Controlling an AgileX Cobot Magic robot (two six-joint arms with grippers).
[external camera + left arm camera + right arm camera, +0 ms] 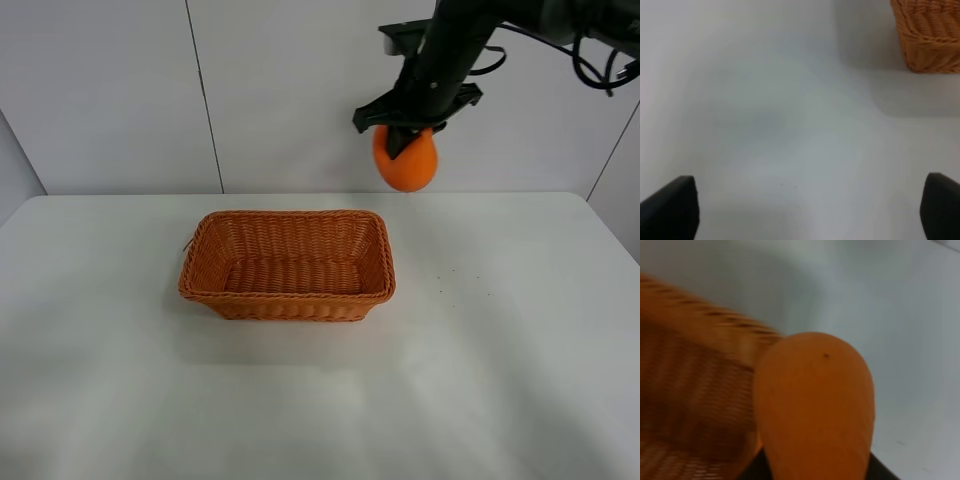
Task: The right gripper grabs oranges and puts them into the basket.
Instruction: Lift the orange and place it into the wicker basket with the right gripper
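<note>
Above the basket point(290, 305), off toward its right rear corner, the right hand point(405, 143) hangs in the air, clenched on the orange point(408, 165). Its two fingers clamp the upper part of the fruit, so most of the orange hangs below them and the underside is free to enter the basket first. The orange touches neither the basket nor the table point(500, 360).

The right wrist view shows the orange close to the camera, with the basket's braided rim and woven inside beyond it to one side. Judged from this, the fruit is near the rim but not squarely over the opening. The height appears chosen to clear the flared sides without contact.

The basket sits upright on the table with nothing visible inside, ready to receive the fruit.

The left hand point(807, 212) is released: its fingertips stand wide apart with bare table between them. It grasps nothing and sits apart from the basket, only a corner of which shows in its view.

Step in hand: transport. The next move calls for centring the orange over the basket, lowering, then opening the right hand. A release from this height could let the round fruit bounce out.
</note>
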